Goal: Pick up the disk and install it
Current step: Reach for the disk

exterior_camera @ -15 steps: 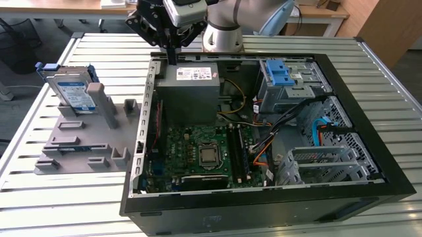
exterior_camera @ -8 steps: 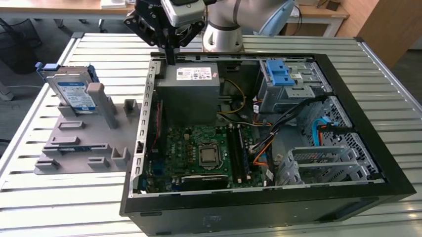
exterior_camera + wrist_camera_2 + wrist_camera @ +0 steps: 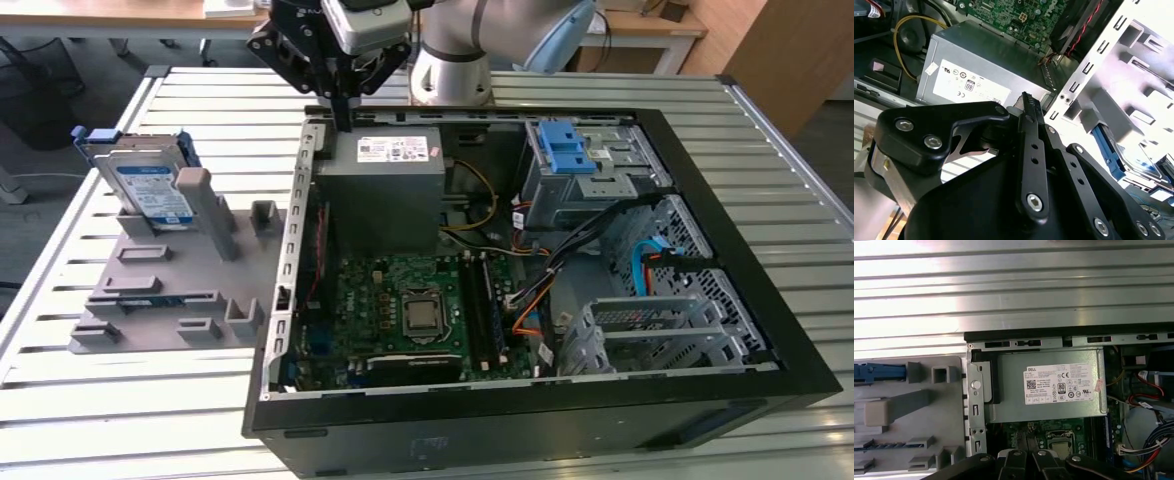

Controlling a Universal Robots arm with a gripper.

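The disk (image 3: 144,188) was silver with a blue-and-white label and a blue carrier; the stand (image 3: 174,290) was plain grey. The counter (image 3: 80,410) was silver, striped by slats. The case (image 3: 534,425) and gripper (image 3: 346,120) were black, the motherboard (image 3: 400,310) green, and the power supply (image 3: 387,195) grey with a white sticker.

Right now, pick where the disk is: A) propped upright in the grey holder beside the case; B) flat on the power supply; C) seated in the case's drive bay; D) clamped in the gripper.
A: the disk stands in the grey holder at the exterior view's left, apart from the gripper, which hangs by the power supply.
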